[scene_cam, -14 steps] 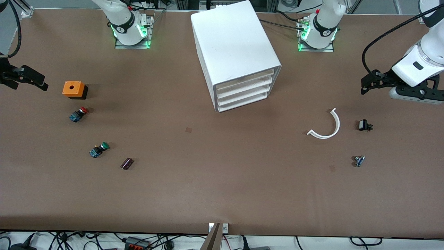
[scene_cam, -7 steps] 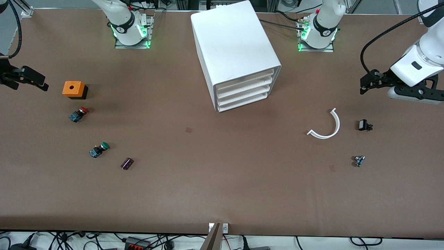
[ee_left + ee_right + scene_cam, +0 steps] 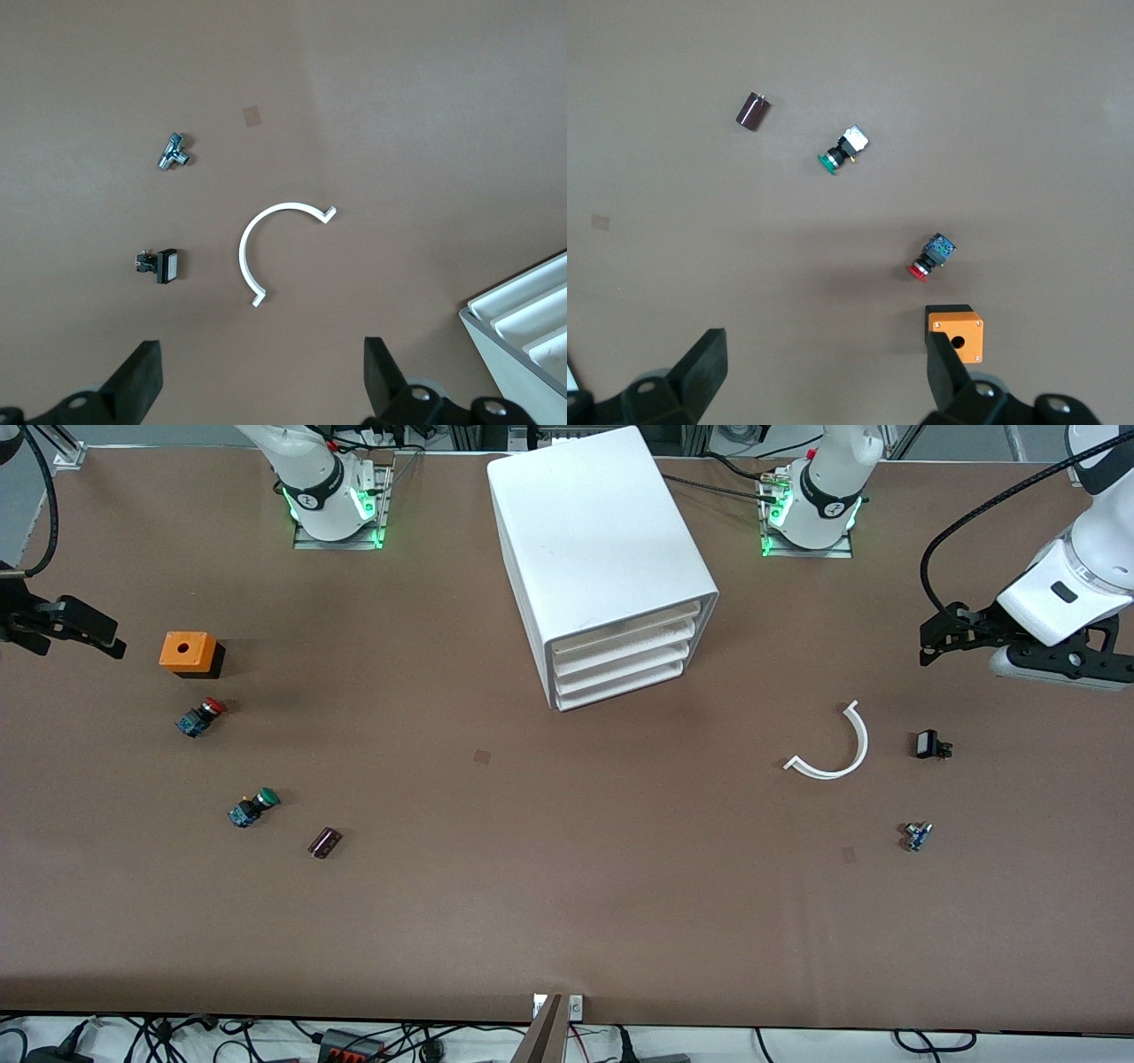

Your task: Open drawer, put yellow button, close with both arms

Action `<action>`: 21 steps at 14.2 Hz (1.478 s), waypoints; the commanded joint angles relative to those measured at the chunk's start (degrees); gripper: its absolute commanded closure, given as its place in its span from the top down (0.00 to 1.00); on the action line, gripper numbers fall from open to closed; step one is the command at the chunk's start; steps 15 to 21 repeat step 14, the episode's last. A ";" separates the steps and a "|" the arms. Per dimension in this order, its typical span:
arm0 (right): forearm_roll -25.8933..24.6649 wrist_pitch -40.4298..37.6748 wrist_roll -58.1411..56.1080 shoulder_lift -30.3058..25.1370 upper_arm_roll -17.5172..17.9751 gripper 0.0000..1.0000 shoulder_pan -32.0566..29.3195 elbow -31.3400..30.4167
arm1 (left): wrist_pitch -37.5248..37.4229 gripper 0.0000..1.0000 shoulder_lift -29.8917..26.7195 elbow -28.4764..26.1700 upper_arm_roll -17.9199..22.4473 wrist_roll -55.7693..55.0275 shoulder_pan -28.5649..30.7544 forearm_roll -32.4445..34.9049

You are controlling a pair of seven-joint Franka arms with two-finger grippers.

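Note:
The white cabinet [image 3: 602, 558] stands mid-table near the arm bases, and its topmost drawer [image 3: 631, 623] sits pushed in. No yellow button shows in any view. My left gripper [image 3: 930, 646] hangs open and empty over the left arm's end of the table; in the left wrist view its fingers [image 3: 142, 376] stand wide apart above bare table, with the cabinet's corner [image 3: 532, 332] at the edge. My right gripper [image 3: 102, 639] hovers open and empty at the right arm's end, beside the orange box [image 3: 957, 332]; in the right wrist view the right gripper [image 3: 826, 363] holds nothing.
An orange box with a hole [image 3: 186, 653], a red-capped button [image 3: 200, 716], a green-capped button [image 3: 253, 807] and a dark cylinder [image 3: 324, 842] lie toward the right arm's end. A white curved strip [image 3: 833, 744], a black part [image 3: 930, 745] and a metal fitting [image 3: 918, 835] lie toward the left arm's end.
Both grippers have kept still and stay open. Nothing on the table has moved.

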 commanded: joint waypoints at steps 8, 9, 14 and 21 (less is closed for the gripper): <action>-0.54 0.37 -0.48 -0.03 0.28 1.00 -0.12 -0.87 | -1.39 1.00 -0.44 0.64 0.10 1.18 -0.35 -0.35; -0.54 0.37 -0.48 -0.03 0.28 1.00 -0.12 -0.88 | -1.65 1.00 -0.53 0.64 0.10 1.18 -0.35 -0.35; -0.54 0.55 -0.48 0.15 0.28 1.00 -0.20 -0.88 | -2.35 1.00 -0.53 0.64 0.18 1.18 -0.26 -0.35; -0.54 0.55 -0.48 0.15 0.28 1.00 -0.20 -0.88 | -2.35 1.00 -0.53 0.64 0.18 1.18 -0.26 -0.35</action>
